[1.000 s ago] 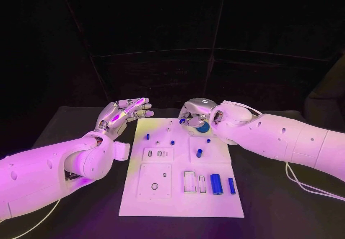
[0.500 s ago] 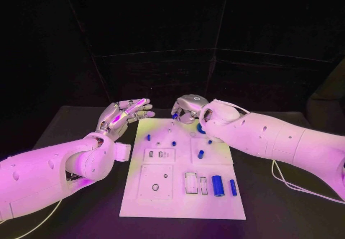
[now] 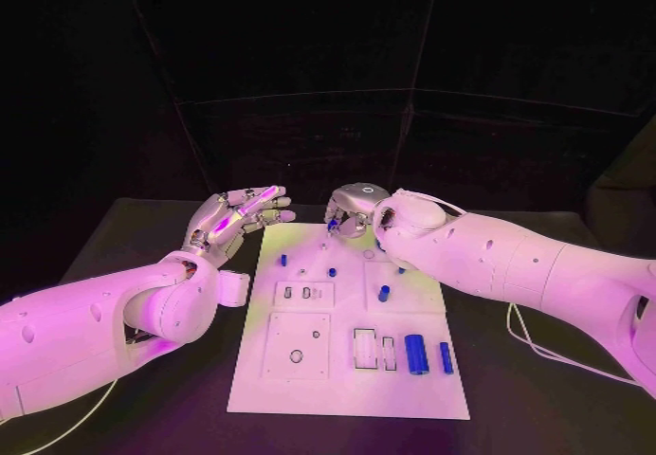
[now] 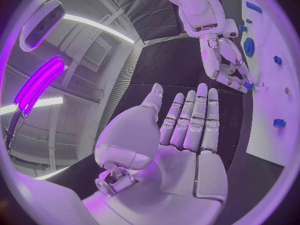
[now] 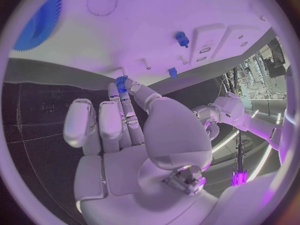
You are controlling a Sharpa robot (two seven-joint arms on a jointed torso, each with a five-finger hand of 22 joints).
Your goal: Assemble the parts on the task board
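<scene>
The white task board [image 3: 342, 379] lies in the middle of the black table. My right hand [image 3: 353, 209] hovers over the board's far edge and pinches a small blue gear [image 5: 122, 80] between thumb and a fingertip; the same gear [image 4: 248, 85] shows in the left wrist view. A large blue gear [image 5: 36, 23] lies flat on the board close to that hand. My left hand [image 3: 240, 216] hangs open beside the board's far left corner, palm [image 4: 181, 145] sideways, fingers straight, holding nothing.
Small blue pegs [image 3: 283, 259] [image 3: 331, 272] [image 3: 384, 293] stand in the board's far half. Two blue cylinders [image 3: 415, 354] [image 3: 446, 357] lie near its right edge, next to a slotted recess [image 3: 362, 348]. A white block [image 3: 232, 287] sits on my left wrist, left of the board.
My right hand has moved left along the board's far edge with the small blue gear in its pinch. The left hand has barely moved.
</scene>
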